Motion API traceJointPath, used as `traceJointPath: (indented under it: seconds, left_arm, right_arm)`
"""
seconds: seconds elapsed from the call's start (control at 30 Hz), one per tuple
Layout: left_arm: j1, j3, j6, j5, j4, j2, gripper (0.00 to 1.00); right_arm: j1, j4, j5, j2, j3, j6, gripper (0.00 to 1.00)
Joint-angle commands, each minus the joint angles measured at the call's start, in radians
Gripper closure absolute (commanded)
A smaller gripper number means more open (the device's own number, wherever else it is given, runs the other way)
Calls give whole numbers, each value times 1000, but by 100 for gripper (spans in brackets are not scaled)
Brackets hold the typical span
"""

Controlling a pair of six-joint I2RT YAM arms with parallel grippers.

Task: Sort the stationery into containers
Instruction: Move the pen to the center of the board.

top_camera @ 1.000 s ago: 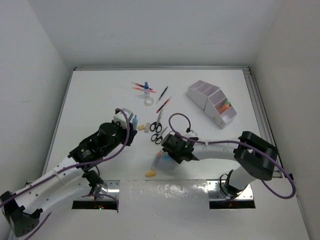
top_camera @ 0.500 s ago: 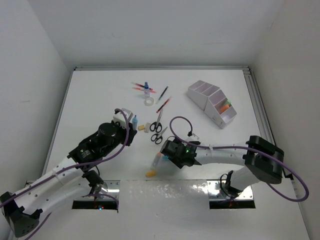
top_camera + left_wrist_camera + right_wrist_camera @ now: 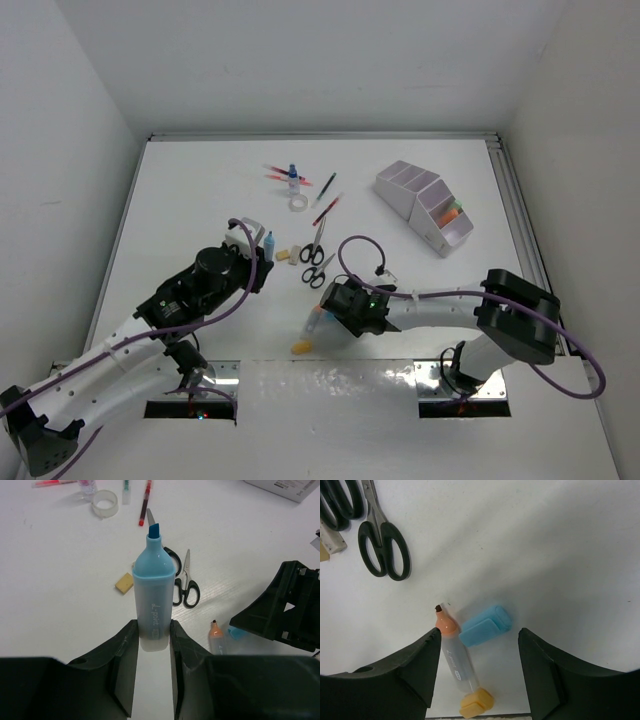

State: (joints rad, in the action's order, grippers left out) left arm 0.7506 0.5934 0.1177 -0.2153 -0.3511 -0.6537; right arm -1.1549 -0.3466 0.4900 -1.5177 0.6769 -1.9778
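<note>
Left end effector (image 3: 152,626) grips blue highlighter (image 3: 153,580); right end effector (image 3: 479,631) spread, per wrist view.

Highlighter (image 3: 154,590) is reading pale blue, with a darker blue tip. Cap (image 3: 485,626) is reading the same blue. Marker (image 3: 455,657) is showing an orange shoulder and a greyish barrel, possibly translucent. Scissors (image 3: 385,547) handles are showing black.

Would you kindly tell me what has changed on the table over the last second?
The right gripper slid a little toward the near edge and now hangs open over the loose blue cap and the orange highlighter. Nothing was picked up or let go. The left gripper stayed shut on the blue highlighter, and the scissors, pens and organiser lie as before.
</note>
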Motion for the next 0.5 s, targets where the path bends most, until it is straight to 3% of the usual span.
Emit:
traceJointPath:
  seconds: [0.0, 0.33, 0.47]
  left_arm:
    - [-11, -4, 11, 11, 46, 16, 100]
    - [-13, -7, 11, 8, 41, 25, 100]
    - [-13, -6, 16, 7, 41, 23, 100]
  right_arm:
    - [4, 60, -14, -27, 10, -343, 38]
    - [18, 41, 12, -33, -17, -391, 44]
    - [34, 49, 10, -42, -46, -389, 60]
